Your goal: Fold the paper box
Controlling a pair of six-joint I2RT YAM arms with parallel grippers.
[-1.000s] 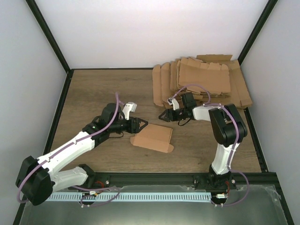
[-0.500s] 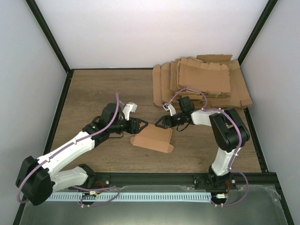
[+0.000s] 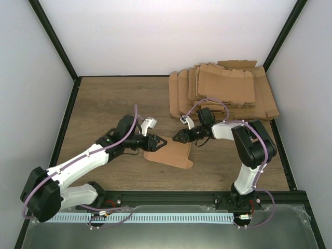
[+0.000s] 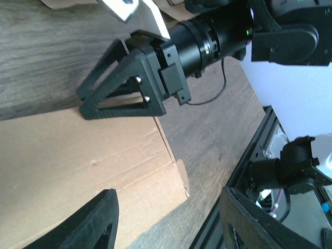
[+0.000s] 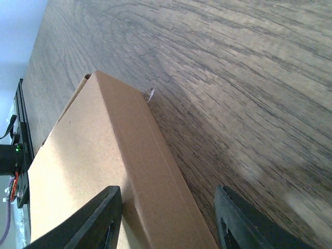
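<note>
The paper box (image 3: 168,153) is lying on the wooden table (image 3: 114,98), a little toward 6 o'clock from the table's middle in the overhead view. It is sitting low and partly folded. The right wrist view is showing a flat top face meeting a narrow side wall along a sharp crease, and a small flap is sticking out at its 5 o'clock corner. Its inside is not showing in any view.

The left gripper (image 3: 158,141) is hanging at the box's 11 o'clock edge with its fingers (image 4: 98,220) spread wide over the cardboard, pinching nothing. The right gripper (image 3: 177,138) is pointing in from 1 o'clock, just beside that same far edge. Its fingers (image 5: 91,218) are also standing wide apart, straddling the creased ridge without closing on it. The two claws are facing each other, tips near but apart.

A pile of flat cardboard blanks (image 3: 223,88) is lying fanned out at 1 o'clock on the table, well apart from the box. The right arm's purple cable (image 3: 210,97) is looping over the pile's near edge.
</note>
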